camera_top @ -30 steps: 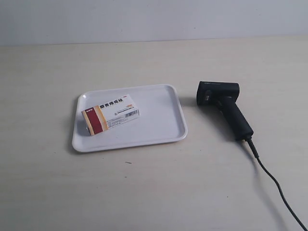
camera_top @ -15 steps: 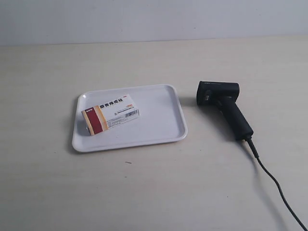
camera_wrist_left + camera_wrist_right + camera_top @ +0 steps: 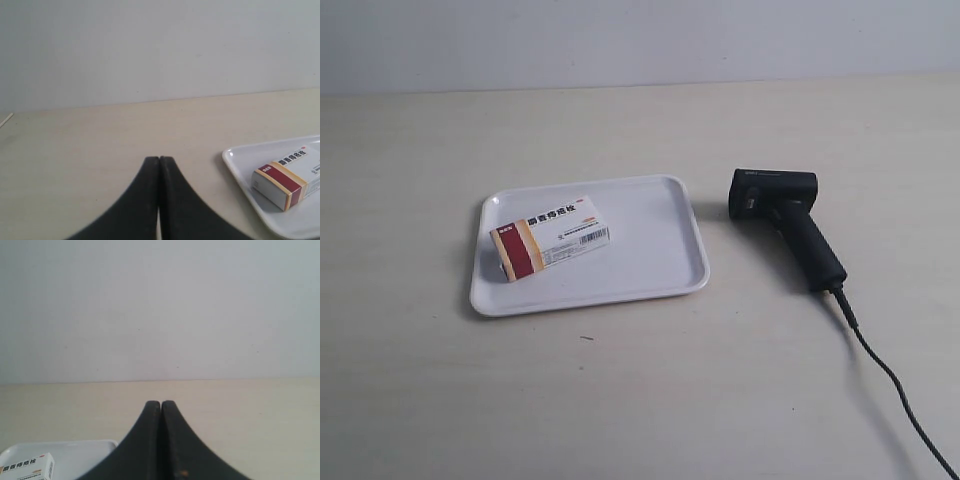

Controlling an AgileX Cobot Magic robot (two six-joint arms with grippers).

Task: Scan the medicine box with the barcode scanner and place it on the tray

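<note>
Medicine box (image 3: 551, 238) lies flat in tray (image 3: 655, 262), toward tray's 9 o'clock side, red-and-tan end pointing about 8 o'clock. Barcode scanner (image 3: 788, 226) on table (image 3: 640, 390), at 3 o'clock from tray, apart from it; handle slants to 5 o'clock. Left gripper (image 3: 159, 161) pressed closed, empty, above bare table. Right gripper (image 3: 160, 404) likewise closed, holding nothing.

A white box (image 3: 551, 238) with a dark red and tan band lies on a white tray (image 3: 660, 260) beside a black scanner (image 3: 785, 220) on a beige counter (image 3: 640, 390).
</note>
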